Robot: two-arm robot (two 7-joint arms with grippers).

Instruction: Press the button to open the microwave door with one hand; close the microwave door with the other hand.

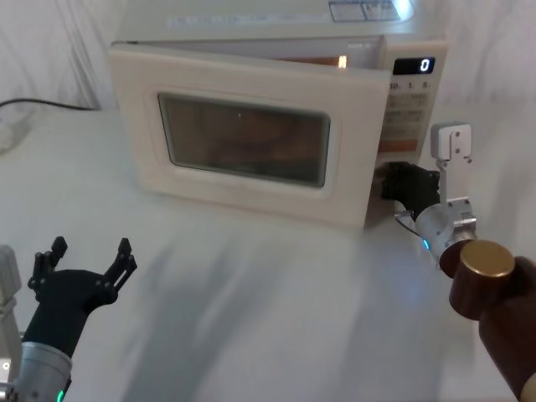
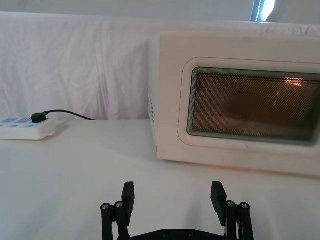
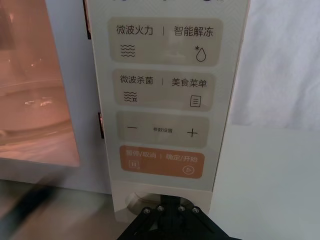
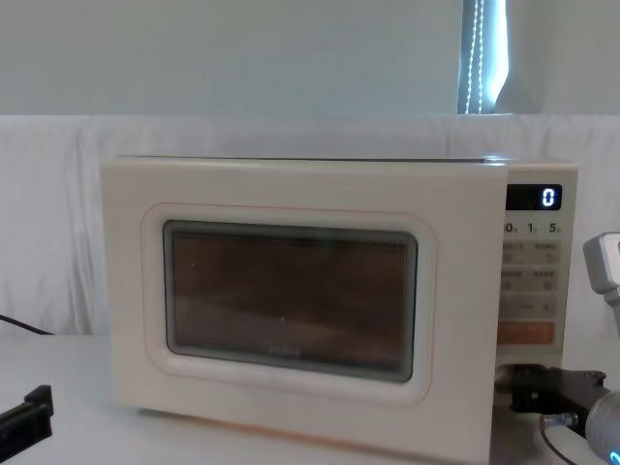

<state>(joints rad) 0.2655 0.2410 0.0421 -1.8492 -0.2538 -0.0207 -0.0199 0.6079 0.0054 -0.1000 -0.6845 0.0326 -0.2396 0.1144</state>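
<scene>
The cream microwave (image 1: 276, 33) stands at the back of the table, its display (image 1: 416, 65) showing 0. The microwave door (image 1: 243, 180) is ajar: its right edge stands off the body and the lit inside glows through the gap. My right gripper (image 1: 402, 186) is shut, with its tip at the foot of the control panel. In the right wrist view it (image 3: 169, 212) touches the button (image 3: 145, 200), which sits in a recess below the orange key (image 3: 161, 161). My left gripper (image 1: 90, 255) hangs open in front of the door's left part, well apart from it (image 2: 173, 196).
A dark brown cylinder with a brass cap (image 1: 490, 297) at the near right is part of my right arm. A white power strip (image 2: 25, 127) with a black plug lies far left of the microwave. A white cloth hangs behind the table (image 1: 268, 301).
</scene>
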